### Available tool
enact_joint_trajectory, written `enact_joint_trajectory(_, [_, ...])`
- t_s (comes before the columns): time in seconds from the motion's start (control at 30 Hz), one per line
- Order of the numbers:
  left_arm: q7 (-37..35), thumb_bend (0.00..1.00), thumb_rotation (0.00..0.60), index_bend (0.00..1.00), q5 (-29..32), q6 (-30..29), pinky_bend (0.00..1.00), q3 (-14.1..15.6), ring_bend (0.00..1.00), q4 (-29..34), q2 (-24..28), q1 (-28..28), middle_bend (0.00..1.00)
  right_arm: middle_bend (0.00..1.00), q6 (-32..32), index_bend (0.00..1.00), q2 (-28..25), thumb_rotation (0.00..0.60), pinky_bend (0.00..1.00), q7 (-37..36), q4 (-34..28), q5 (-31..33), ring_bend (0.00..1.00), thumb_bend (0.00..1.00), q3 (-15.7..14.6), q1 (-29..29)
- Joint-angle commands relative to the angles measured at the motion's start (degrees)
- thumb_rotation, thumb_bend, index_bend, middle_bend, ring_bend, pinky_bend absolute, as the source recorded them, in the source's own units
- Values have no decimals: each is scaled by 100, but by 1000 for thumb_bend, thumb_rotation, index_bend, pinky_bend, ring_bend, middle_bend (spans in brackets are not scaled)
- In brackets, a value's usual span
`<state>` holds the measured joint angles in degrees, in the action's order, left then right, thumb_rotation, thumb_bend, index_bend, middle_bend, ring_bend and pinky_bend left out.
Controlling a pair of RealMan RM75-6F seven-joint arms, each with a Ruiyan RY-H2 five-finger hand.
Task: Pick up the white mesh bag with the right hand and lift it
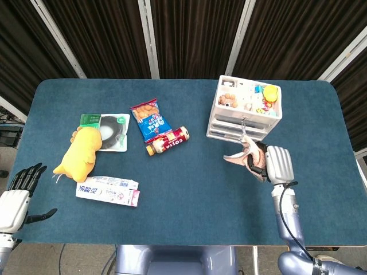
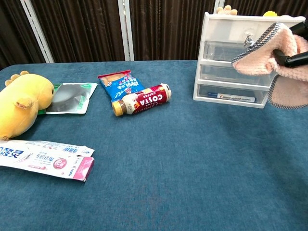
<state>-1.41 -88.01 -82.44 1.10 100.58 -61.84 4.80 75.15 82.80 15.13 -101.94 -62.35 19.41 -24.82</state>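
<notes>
My right hand point(image 1: 274, 165) grips the pale pink fuzzy mesh bag with grey trim point(image 2: 269, 60), holding it clear of the blue table point(image 1: 189, 189), just in front of the one white three-drawer plastic organiser point(image 1: 246, 112) at the far right. My left hand point(image 1: 17, 192) hangs off the near left edge, fingers spread, holding nothing. On the left I count one yellow plush toy point(image 1: 80, 152), one flat toothpaste box point(image 1: 108, 190), one green-edged pouch point(image 1: 110, 129), one blue snack packet point(image 1: 149, 118) and one red Costa bottle point(image 1: 167, 140).

A lab test stage: blue-clothed table point(image 1: 189, 206), black curtain backdrop point(image 1: 189, 34), scattered sample goods.
</notes>
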Motion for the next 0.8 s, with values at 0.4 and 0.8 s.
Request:
enact_joint_trajectory(0.4, [11,0,600,0,57,34,0,-20,0,19,-5,12,0,661,-71,673,184,600,908,-56,375,207,697,583,147,-227])
enact_joint_trajectory(0.8, [6,0,600,0,43,22,0,-18,0,11,-8,9,0,661,-66,674,262,600,908,-67,503,250,698,583,1,-222])
